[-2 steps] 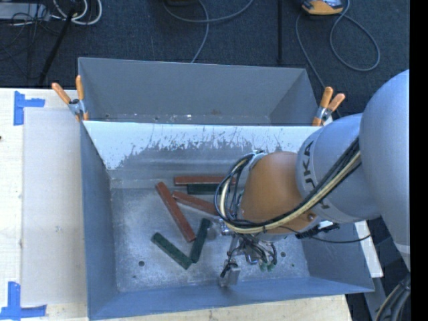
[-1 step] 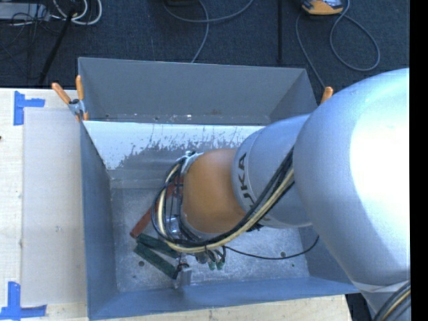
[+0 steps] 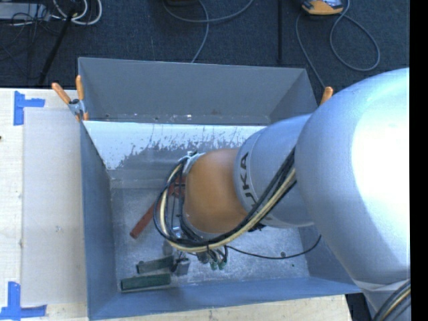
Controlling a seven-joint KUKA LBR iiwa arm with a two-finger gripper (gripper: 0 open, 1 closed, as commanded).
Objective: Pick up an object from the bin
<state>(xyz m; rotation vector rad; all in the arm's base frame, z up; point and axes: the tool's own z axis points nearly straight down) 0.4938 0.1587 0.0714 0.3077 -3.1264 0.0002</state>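
- Dark carpet strewn with loose cables (image 3: 200,19) lies beyond the grey metal bin (image 3: 93,199), whose back wall is scuffed and streaked.
- At the left of the bin floor a reddish-brown stick (image 3: 142,224) lies slanted. Its upper end runs in behind the robot's black cable loops and is hidden.
- Close to the front wall a dark green flat bar (image 3: 145,283) lies lengthwise, and just behind it a second dark bar (image 3: 155,267) lies beside a small grey piece (image 3: 180,265) too shadowed to identify.
- Low over that grey piece hangs the gripper (image 3: 184,249), mostly buried under the orange cover (image 3: 210,196) and the cables. I cannot tell whether it is spread or closed, nor whether it touches anything.
- Something small and green (image 3: 215,264) peeps out just to the right.
- Along the silver arm (image 3: 361,179), black letters of "KUKA" can be partly read.
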